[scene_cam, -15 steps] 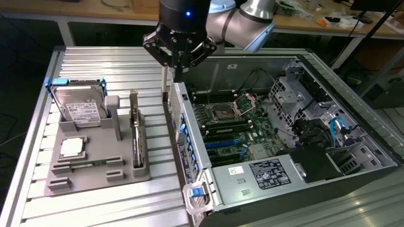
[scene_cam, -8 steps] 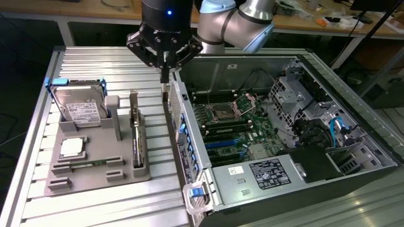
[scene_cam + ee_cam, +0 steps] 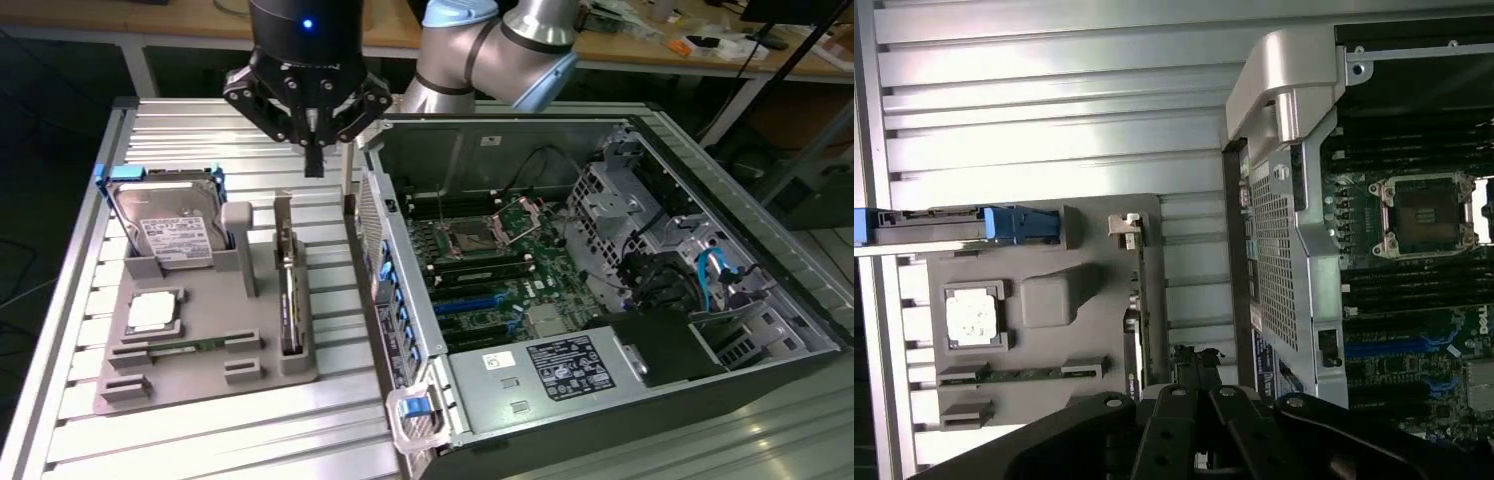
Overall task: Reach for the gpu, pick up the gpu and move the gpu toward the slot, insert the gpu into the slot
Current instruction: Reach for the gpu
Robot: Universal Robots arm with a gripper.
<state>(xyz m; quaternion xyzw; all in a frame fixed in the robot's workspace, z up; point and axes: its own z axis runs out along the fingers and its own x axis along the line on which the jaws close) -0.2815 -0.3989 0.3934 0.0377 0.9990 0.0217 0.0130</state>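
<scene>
Slatted metal table [image 3: 200,430] | hand [image 3: 315,165] closed, empty | hovering above gpu [image 3: 287,290]

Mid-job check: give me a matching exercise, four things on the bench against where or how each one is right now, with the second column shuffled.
Things:
1. gpu
2. hard drive
3. gripper
4. square silver chip

Places or states:
A. lying flat in a recess of the grey holder
B. up in the air, fingers shut, holding nothing
C. standing on its edge along the holder's side nearest the open case
D. standing upright in a blue-edged bracket

Pairs: 1-C, 2-D, 3-B, 4-A
</scene>
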